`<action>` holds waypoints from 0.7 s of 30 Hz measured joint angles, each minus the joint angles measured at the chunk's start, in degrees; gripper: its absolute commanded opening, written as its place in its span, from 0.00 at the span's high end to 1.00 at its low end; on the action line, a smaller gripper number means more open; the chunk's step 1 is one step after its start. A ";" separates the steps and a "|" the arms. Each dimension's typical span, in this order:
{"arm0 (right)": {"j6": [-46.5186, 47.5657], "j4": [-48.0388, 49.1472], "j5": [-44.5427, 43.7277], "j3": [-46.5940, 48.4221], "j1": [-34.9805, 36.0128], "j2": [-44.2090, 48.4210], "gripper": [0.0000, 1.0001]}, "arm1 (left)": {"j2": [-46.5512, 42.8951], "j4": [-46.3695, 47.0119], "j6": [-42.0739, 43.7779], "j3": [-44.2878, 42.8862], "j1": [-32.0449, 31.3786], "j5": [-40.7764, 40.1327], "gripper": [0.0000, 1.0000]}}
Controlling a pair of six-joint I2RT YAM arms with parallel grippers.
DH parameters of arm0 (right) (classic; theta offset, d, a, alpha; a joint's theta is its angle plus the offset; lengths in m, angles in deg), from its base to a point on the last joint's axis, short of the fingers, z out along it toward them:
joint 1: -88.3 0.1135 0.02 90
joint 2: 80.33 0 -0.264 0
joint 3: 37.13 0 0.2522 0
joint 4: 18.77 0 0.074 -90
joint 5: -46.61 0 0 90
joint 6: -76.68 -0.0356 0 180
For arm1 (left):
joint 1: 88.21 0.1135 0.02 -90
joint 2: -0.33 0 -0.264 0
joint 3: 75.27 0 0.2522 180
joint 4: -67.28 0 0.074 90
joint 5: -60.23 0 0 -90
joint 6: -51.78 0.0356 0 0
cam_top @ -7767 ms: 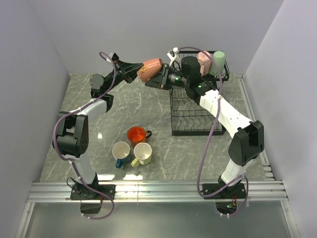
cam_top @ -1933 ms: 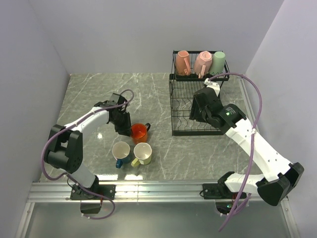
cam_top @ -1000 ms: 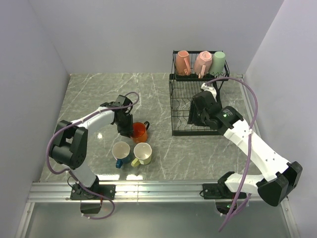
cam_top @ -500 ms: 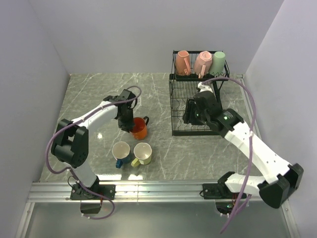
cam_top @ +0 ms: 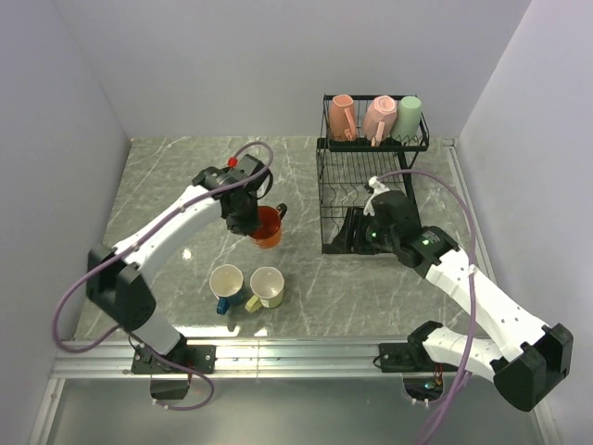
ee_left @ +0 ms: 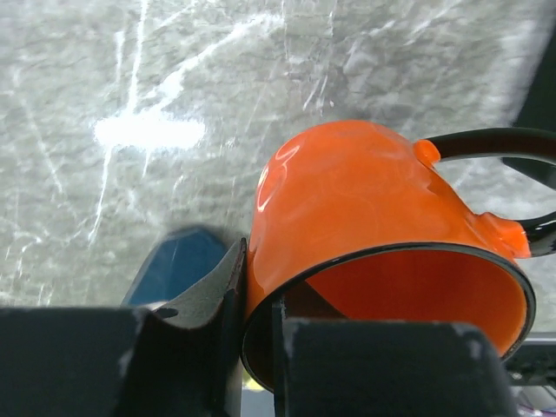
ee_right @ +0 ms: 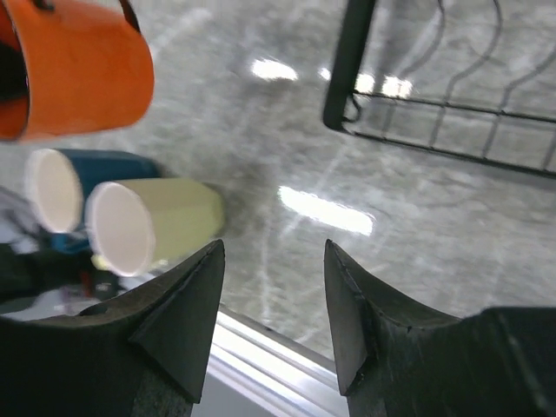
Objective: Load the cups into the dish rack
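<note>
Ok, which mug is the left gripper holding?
The orange mug, its rim pinched by the left gripper. The blue mug and yellow mug sit on the table; the pink mugs and green mug are in the dish rack.

Lit brightly and evenly from overhead. Glares in white patches off the polished table [ee_left: 148, 132], throws only faint, soft shadows. Reads sharp from the top; blurs in the right wrist view around the orange cup [ee_right: 78, 69].
</note>
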 measured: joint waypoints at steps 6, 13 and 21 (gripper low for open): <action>-4.31 5.86 13.49 -0.15 -4.98 3.37 0.32 | -10.40 0.00 -1.18 3.34 -0.57 -2.27 1.00; -23.56 30.80 33.46 -12.33 -5.33 5.64 0.21 | -15.58 2.93 0.33 6.29 -1.22 -1.99 1.00; -54.29 60.83 42.45 -25.33 -5.14 -1.05 0.16 | -22.67 7.02 6.40 13.27 -1.92 1.95 1.00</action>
